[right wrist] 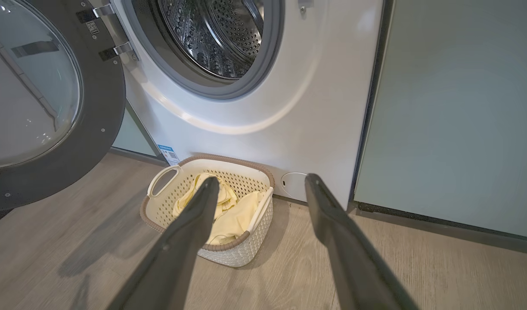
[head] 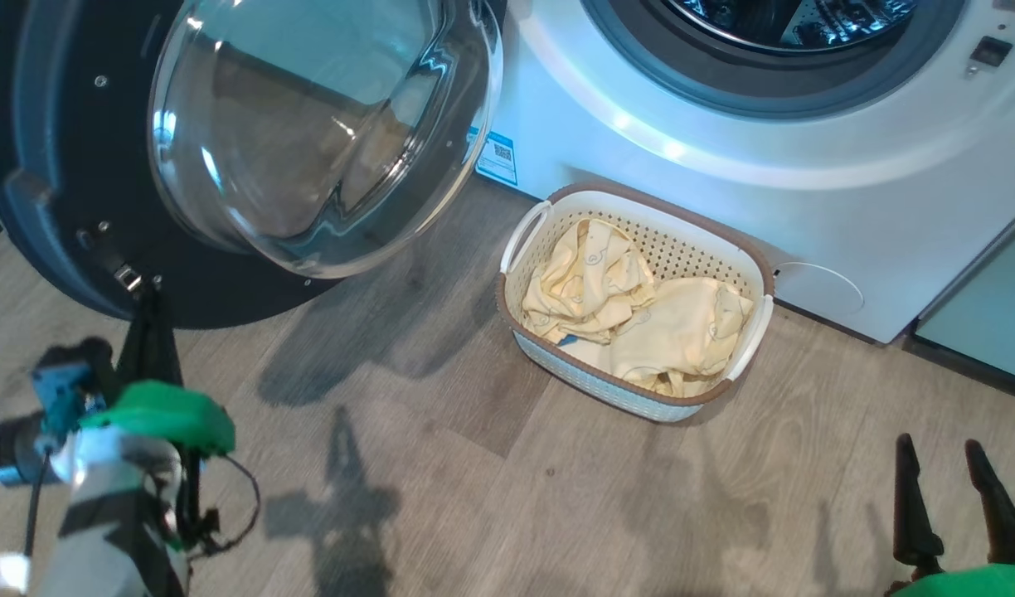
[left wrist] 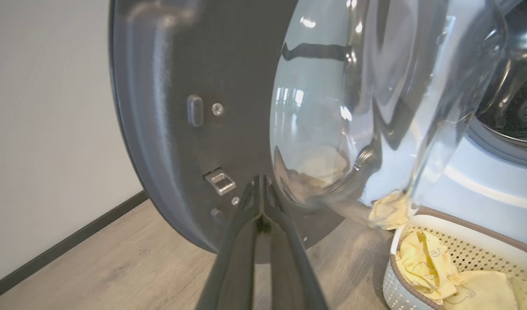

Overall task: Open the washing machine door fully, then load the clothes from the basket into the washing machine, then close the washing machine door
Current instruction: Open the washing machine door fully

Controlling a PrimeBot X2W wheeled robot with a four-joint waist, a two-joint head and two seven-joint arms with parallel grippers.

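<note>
The washing machine door [head: 250, 157] stands swung wide off the left side of the washing machine [head: 723, 141], inner face towards us, and its clear glass bowl [left wrist: 332, 107] bulges out towards the basket. The door's metal hinge [right wrist: 117, 49] holds it at the edge of the opening. The steel drum [right wrist: 212, 34] gapes behind the grey gasket [head: 764, 91], nothing across its mouth.

Down below, the basket [head: 690, 247] sits on the wooden floor [head: 474, 464], tucked close against the machine's white front, just right of the blue label sticker [head: 497, 157]. The clothes [head: 632, 315] lie heaped inside, pale yellow, below the brown rim.

Now the left gripper [left wrist: 260, 183]: fingers pressed together, nothing between them, tips right up at the door's black inner face. They are just beside the small metal latch [left wrist: 220, 181] and close under the edge of the glass. Whether they touch the door, I can't tell.

The right gripper [head: 939, 448] hangs low at the right, fingers spread wide and empty, aimed at the basket and well apart from it.

There is bare floor between the door's lower rim and the basket, and more in front of the basket. A pale wall [left wrist: 52, 129] runs behind the door, and a green cabinet [right wrist: 453, 120] flanks the machine's right edge.
</note>
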